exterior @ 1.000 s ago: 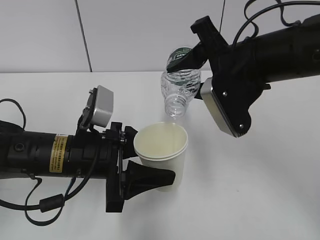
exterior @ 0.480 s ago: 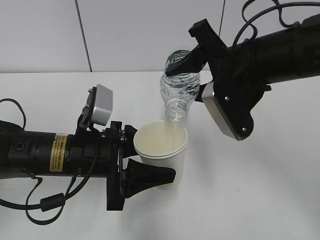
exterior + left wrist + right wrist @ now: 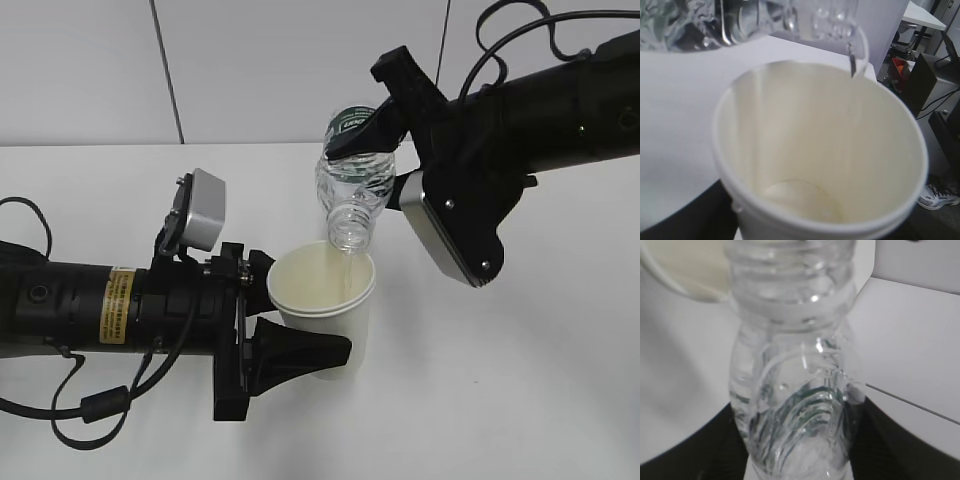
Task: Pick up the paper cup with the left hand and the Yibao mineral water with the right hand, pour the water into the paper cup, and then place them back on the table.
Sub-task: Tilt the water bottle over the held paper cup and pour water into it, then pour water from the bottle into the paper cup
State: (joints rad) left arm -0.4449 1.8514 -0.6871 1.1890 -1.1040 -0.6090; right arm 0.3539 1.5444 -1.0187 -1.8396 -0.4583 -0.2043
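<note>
I am in the pouring step now. My left tool (image 3: 300,355) is clamped on the cup (image 3: 322,300), holding it upright just above the desk (image 3: 520,400). My right tool (image 3: 385,120) is clamped on the water bottle (image 3: 352,190), gripping the end with the green band. The bottle is tipped neck down, at about 12 o'clock from the cup. Its open mouth hangs just over the far rim of the cup. In my left wrist view I see a thin stream of water (image 3: 853,62) falling from the bottle mouth (image 3: 832,25) onto the inner wall of the cup (image 3: 840,165). A small pool of water shows at the bottom, so I think the pour is in its early part. In my right wrist view the bottle (image 3: 795,405) has water in it, and the cup rim (image 3: 685,287) peeks in at about 10 o'clock. Next I think I should hold the cup steady and keep the stream inside the rim. Then I should turn the bottle upright and set both things on the desk. Nothing else sits on the desk near us. The grey camera box (image 3: 445,235) on my right arm hangs near the cup at about 2 o'clock, so I should take care not to bump it.
</note>
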